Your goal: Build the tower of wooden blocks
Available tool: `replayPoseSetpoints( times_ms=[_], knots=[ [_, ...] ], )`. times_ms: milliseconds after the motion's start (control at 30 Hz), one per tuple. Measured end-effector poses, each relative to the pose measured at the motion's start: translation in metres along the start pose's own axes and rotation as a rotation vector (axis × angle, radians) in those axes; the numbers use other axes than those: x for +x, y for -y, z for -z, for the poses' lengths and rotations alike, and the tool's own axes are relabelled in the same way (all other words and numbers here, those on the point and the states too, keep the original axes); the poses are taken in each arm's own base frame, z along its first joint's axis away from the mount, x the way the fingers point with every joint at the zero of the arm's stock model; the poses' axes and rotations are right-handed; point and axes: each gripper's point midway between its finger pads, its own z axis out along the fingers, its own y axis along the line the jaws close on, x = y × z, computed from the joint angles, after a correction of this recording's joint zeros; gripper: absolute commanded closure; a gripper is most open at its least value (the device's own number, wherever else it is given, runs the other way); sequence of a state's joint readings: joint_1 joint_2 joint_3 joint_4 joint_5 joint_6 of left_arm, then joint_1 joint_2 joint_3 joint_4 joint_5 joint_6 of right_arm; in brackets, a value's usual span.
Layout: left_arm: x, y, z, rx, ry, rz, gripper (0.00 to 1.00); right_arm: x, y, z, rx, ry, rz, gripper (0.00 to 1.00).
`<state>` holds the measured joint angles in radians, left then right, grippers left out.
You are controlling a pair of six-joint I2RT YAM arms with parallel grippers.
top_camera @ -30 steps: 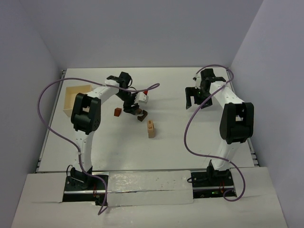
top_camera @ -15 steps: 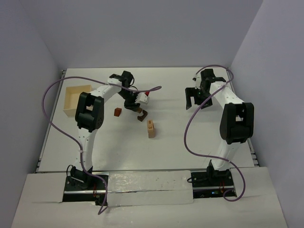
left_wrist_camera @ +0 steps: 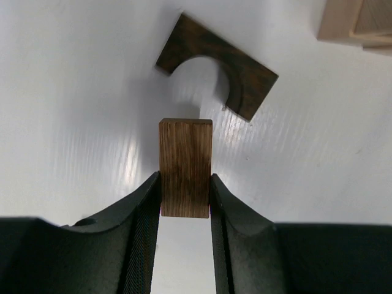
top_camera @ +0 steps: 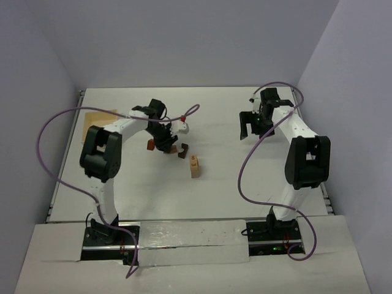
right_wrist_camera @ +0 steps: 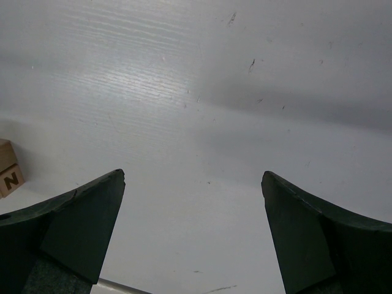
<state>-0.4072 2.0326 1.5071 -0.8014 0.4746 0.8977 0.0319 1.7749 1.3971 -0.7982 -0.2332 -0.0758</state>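
From above, the left gripper [top_camera: 166, 146] hangs low over the desk [top_camera: 122, 184], left of its middle, between an orange-brown cube [top_camera: 150, 144] and the dark arch piece [top_camera: 182, 150]. A pale stack [top_camera: 195, 166] stands closer to the near edge, and the tray [top_camera: 92, 118] sits by the left edge. The right gripper [top_camera: 252, 130] hovers toward the far right corner.

Left wrist view: the fingers [left_wrist_camera: 144, 214] are clamped on a brown block [left_wrist_camera: 185, 153] by its sides — the arch lies flat just beyond it, not touching.

Right wrist view: the jaws are spread wide over bare desk — a lettered block [right_wrist_camera: 9, 177] shows at the left edge of the view.
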Motion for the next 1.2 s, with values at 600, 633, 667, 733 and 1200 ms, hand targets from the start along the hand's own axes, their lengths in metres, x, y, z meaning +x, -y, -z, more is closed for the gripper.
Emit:
replayPoseSetpoints(
  times_ms=[600, 633, 667, 733, 1200],
  knots=[
    [0.043, 0.054, 0.022, -0.558, 0.135, 1.124, 1.00, 0.006, -0.003, 0.001, -0.011, -0.001, -0.009, 0.00],
    [0.046, 0.055, 0.017, -0.565, 0.123, 1.146, 1.00, 0.006, -0.002, 0.001, -0.009, -0.001, -0.009, 0.00],
    [0.048, 0.055, 0.011, -0.569, 0.114, 1.163, 1.00, 0.006, -0.001, 0.001, -0.005, -0.001, -0.009, 0.00],
    [0.047, 0.052, 0.003, -0.580, 0.118, 1.184, 0.99, 0.006, 0.000, 0.001, 0.005, -0.001, -0.008, 0.00],
    [0.016, 0.023, -0.004, -0.580, 0.237, 1.168, 0.01, 0.016, 0.005, 0.013, 0.044, 0.011, 0.002, 0.00]
  ],
)
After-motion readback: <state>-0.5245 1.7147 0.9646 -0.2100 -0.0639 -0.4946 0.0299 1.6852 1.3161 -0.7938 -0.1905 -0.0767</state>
